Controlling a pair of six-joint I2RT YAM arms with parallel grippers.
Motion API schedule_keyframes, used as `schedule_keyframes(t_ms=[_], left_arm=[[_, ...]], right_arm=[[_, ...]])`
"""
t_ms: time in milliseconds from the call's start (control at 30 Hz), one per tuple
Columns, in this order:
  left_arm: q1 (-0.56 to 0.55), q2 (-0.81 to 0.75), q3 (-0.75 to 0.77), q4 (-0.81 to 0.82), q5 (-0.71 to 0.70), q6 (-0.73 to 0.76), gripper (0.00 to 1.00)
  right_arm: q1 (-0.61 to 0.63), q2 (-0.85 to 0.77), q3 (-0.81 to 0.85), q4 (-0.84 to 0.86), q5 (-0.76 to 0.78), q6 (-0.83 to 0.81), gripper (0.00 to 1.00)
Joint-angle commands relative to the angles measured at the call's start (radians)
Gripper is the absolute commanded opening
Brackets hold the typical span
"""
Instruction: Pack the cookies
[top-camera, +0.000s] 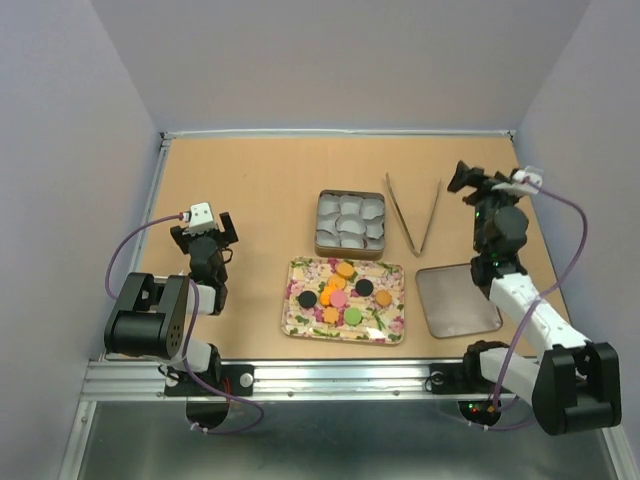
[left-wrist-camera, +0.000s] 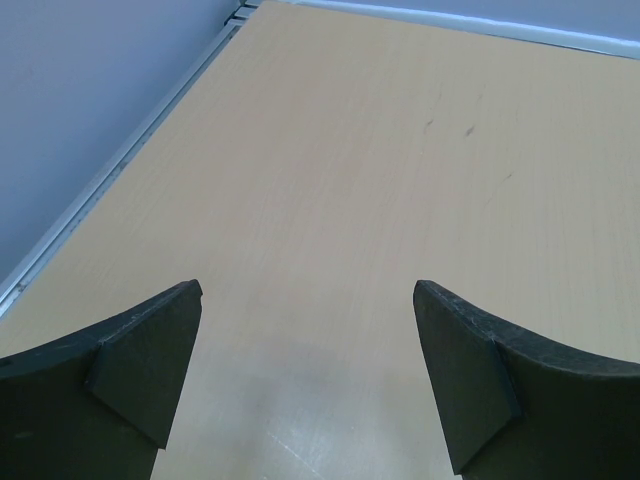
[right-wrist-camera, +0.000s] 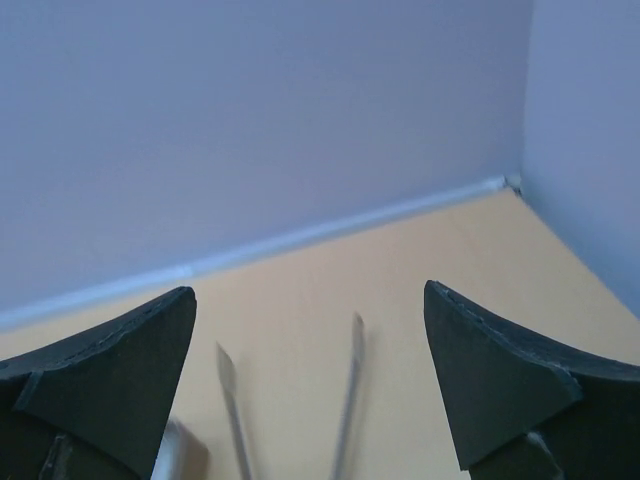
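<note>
Several small cookies lie on the floral tray (top-camera: 393, 328) at the table's middle front: a few orange ones (top-camera: 345, 270), two black ones (top-camera: 366, 287) (top-camera: 307, 299), a pink one (top-camera: 338, 299), a yellow one (top-camera: 330, 316) and a green one (top-camera: 353, 316). My left gripper (top-camera: 203, 228) is open and empty over bare table, well left of the tray; in the left wrist view (left-wrist-camera: 308, 300) only tabletop lies between its fingers. My right gripper (top-camera: 462, 178) is open and empty, raised at the back right; in the right wrist view (right-wrist-camera: 310, 300) it looks towards the back wall.
A metal tin (top-camera: 319, 225) filled with white paper cups stands just behind the tray. Metal tongs (top-camera: 415, 215) lie right of the tin and show blurred in the right wrist view (right-wrist-camera: 348, 400). The flat tin lid (top-camera: 457, 300) lies right of the tray.
</note>
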Motion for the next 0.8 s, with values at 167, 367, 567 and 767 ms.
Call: schedule_keyframes(t_ms=[167, 367, 567, 767], left_arm=[[0.005, -0.009, -0.006, 0.287, -0.001, 0.018, 0.99], [0.005, -0.008, -0.006, 0.287, -0.001, 0.018, 0.99], [0.005, -0.009, -0.006, 0.285, -0.001, 0.016, 0.99], [0.005, -0.009, -0.005, 0.285, -0.001, 0.018, 0.99]], right_arm=[[0.001, 0.011, 0.659, -0.755, -0.476, 0.495, 1.0], [0.01, 0.188, 0.862, -1.361, -0.529, 0.497, 1.0], [0.053, 0.442, 0.919, -1.816, -0.383, 0.289, 1.0], [0.095, 0.491, 0.926, -1.828, -0.308, 0.304, 1.0]])
